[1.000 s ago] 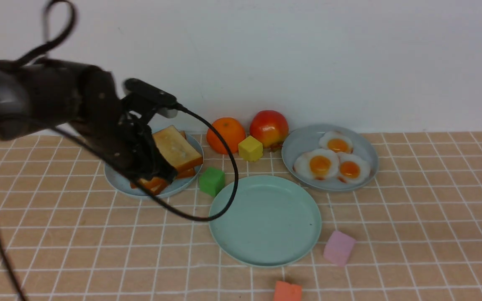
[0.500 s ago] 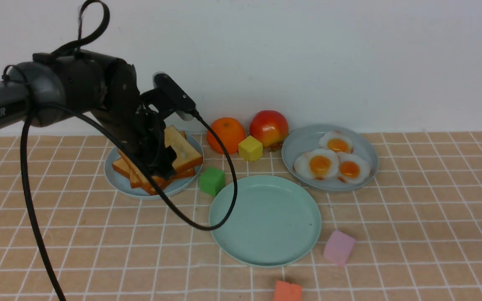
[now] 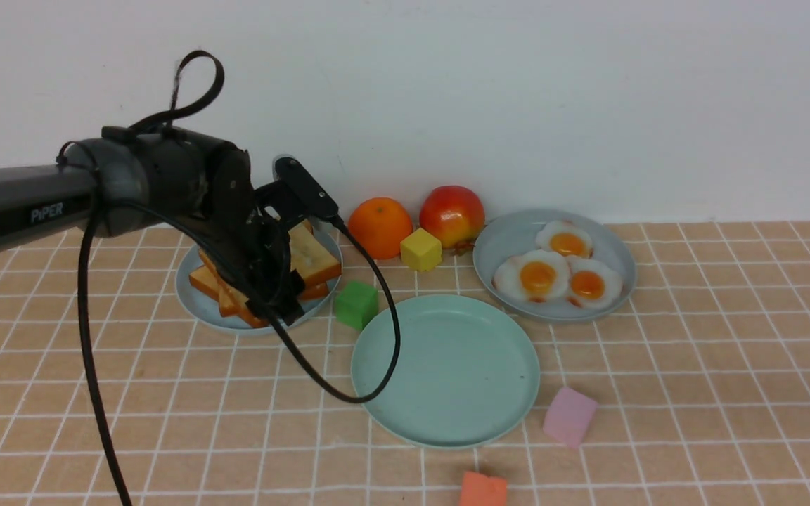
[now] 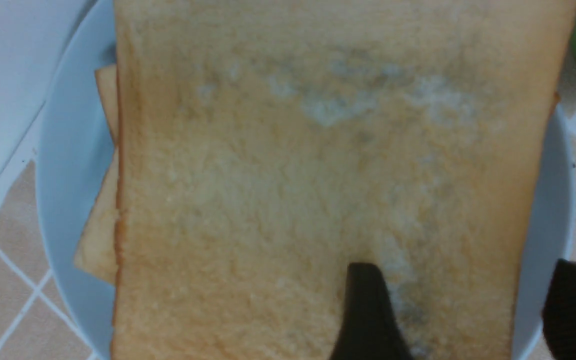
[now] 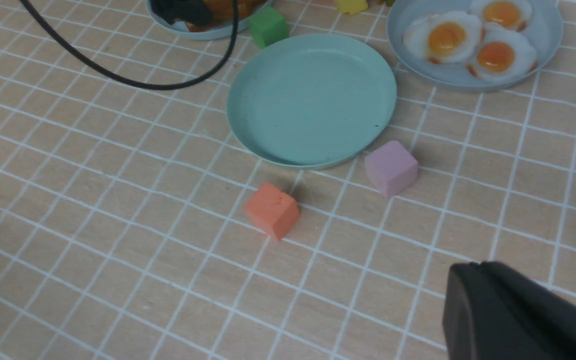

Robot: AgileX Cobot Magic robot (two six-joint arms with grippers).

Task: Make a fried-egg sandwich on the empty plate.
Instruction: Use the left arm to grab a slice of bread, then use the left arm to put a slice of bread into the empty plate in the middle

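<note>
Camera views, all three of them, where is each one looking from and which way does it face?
Front: between the two arms, looking forward over the green plate, bread and eggs; the left arm shows.
Left wrist: on the left arm's wrist, facing down at bread close up; dark finger parts show.
Right wrist: on the right arm's wrist, looking down across the table; a dark finger part and some of the left arm show.
Front and right wrist share the green plate and eggs.
</note>
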